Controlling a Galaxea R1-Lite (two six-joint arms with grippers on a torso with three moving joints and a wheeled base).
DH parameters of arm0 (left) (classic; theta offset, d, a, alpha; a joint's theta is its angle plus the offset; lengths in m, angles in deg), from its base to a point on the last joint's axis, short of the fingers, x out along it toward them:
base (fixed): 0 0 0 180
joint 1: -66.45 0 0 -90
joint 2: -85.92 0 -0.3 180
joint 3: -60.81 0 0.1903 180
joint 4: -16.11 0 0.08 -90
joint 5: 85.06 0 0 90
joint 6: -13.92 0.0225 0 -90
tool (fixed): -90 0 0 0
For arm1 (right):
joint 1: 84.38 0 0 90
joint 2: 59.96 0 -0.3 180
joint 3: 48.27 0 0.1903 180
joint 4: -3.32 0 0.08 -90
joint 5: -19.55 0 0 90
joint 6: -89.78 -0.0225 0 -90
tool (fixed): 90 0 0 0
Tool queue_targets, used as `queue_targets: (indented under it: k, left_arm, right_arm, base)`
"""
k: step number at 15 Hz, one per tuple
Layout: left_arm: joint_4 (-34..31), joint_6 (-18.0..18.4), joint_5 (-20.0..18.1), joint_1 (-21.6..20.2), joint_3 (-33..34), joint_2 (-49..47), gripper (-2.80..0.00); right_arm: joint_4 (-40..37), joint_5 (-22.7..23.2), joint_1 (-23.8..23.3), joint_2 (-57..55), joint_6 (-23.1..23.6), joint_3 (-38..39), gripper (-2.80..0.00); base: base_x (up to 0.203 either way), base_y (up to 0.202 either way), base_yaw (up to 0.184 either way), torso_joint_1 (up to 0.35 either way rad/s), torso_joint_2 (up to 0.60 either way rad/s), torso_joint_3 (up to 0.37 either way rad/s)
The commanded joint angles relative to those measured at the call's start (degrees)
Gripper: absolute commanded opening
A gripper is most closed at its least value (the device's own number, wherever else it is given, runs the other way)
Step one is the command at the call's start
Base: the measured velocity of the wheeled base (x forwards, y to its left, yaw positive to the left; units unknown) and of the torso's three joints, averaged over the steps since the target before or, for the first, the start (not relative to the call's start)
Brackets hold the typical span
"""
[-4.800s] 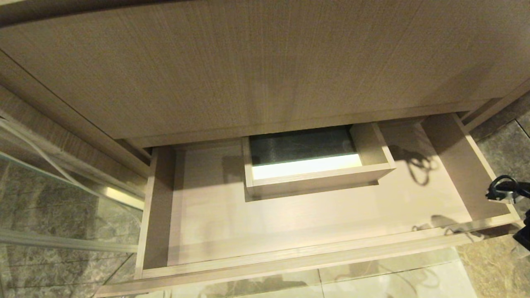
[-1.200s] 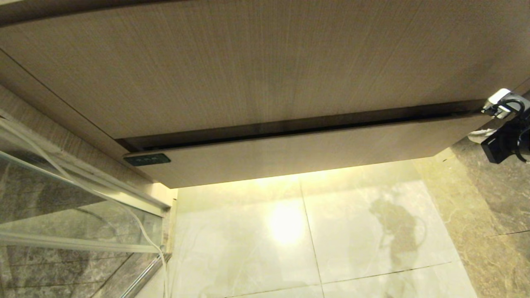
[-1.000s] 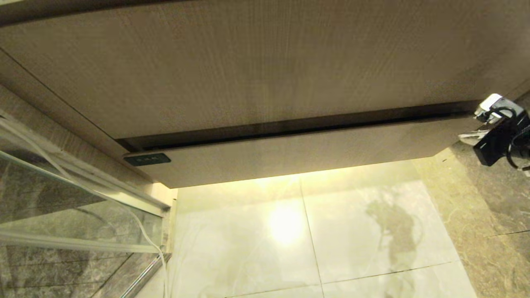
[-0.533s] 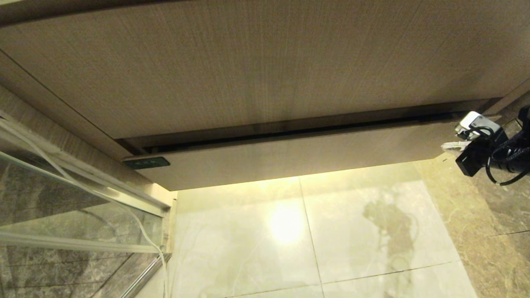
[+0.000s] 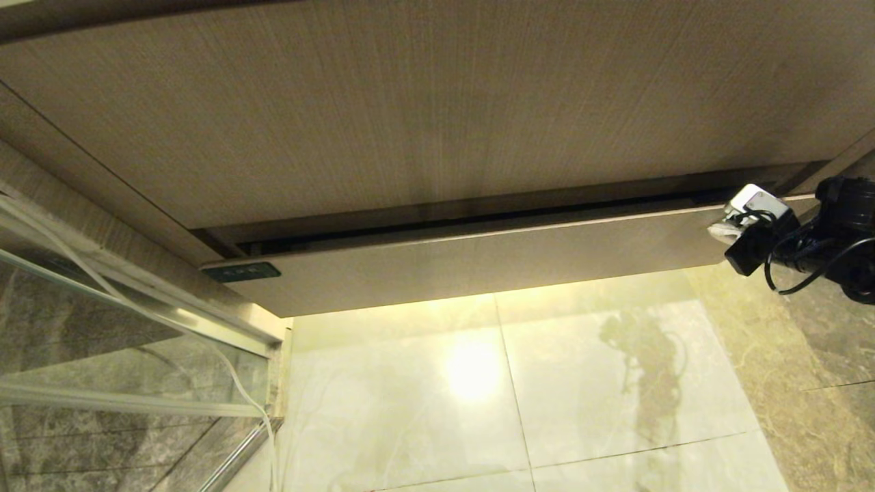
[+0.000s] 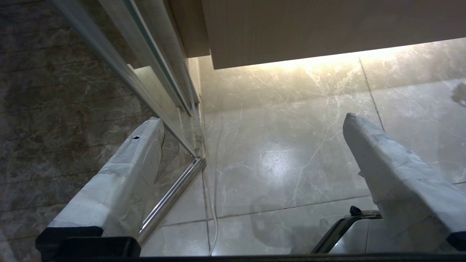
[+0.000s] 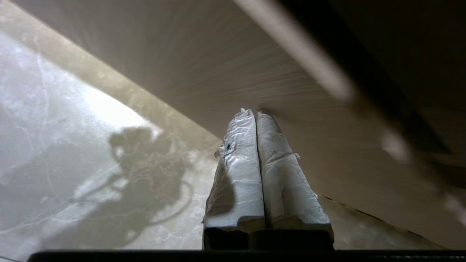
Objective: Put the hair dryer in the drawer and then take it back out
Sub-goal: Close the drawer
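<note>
Right gripper [image 7: 256, 113], jaws pressed together and empty, tips at right end of drawer [image 5: 478, 263] front, just under its top edge. Drawer nearly closed, narrow dark gap above; hair dryer not visible, whereabouts unclear. Best approach, likely: hook top edge, pull straight out, level. Versus half a second ago: gripper nearer drawer front, gap slightly wider. Left gripper [image 6: 251, 145] parked over floor [image 5: 478, 383], jaws wide.
</note>
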Motion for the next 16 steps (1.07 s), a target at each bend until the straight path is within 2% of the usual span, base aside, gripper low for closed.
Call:
queue_targets:
  k: [1,12,13,16]
  left_arm:
    - [-0.01,0.00,0.01,0.00,0.00,0.00,0.00]
    - [-0.01,0.00,0.01,0.00,0.00,0.00,0.00]
    - [-0.01,0.00,0.01,0.00,0.00,0.00,0.00]
    - [0.07,0.00,0.01,0.00,0.00,0.00,0.00]
  right_arm:
    - [0.09,0.19,-0.07,-0.93,0.28,-0.06,-2.80]
    - [0.09,0.19,-0.07,-0.93,0.28,-0.06,-2.80]
    - [1.52,-0.42,-0.05,-1.48,-0.74,-0.77,-2.80]
    - [18.05,-2.97,0.00,-5.21,-5.84,-12.07,-2.80]
  base:
    - [0.000,0.000,0.000,0.000,0.00,0.000]
    - [0.000,0.000,0.000,0.000,0.00,0.000]
    - [0.000,0.000,0.000,0.000,0.00,0.000]
    - [0.000,0.000,0.000,0.000,0.00,0.000]
